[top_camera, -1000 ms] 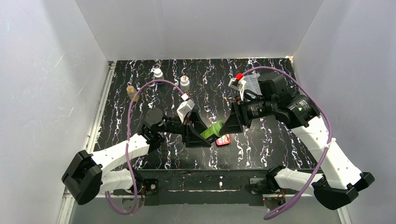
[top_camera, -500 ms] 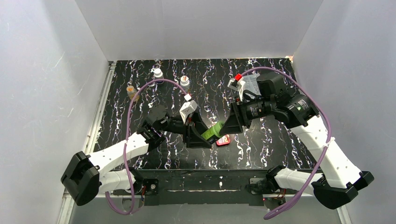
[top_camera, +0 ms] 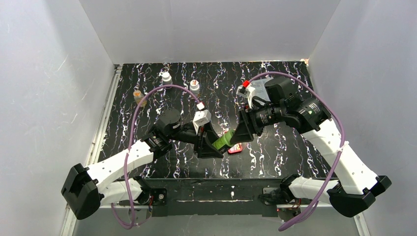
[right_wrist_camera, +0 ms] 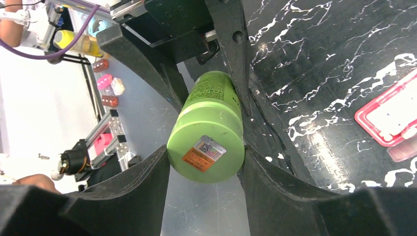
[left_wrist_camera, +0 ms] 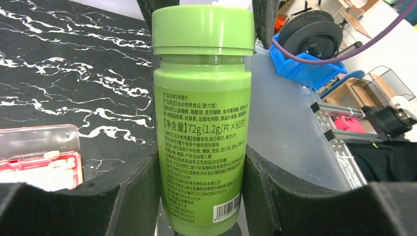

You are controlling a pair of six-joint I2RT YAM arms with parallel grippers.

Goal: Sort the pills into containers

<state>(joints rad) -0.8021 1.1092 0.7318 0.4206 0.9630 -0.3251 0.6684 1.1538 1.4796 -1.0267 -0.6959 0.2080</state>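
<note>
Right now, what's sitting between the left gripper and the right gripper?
A green bottle spans the gap: the left gripper clamps its body, the right gripper clamps its cap end. Both wrist views show it plainly.

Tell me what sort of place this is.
Probably a robotics lab test cell: white panels box in a marbled table, the left arm and right arm are bolted at its edge, and a cable reel and blue bin sit beyond it.

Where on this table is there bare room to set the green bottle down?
Bare table near right, between the pill case and the right forearm; also far middle, right of three small bottles. Crowded: centre, where left gripper and right gripper hold the green bottle.
</note>
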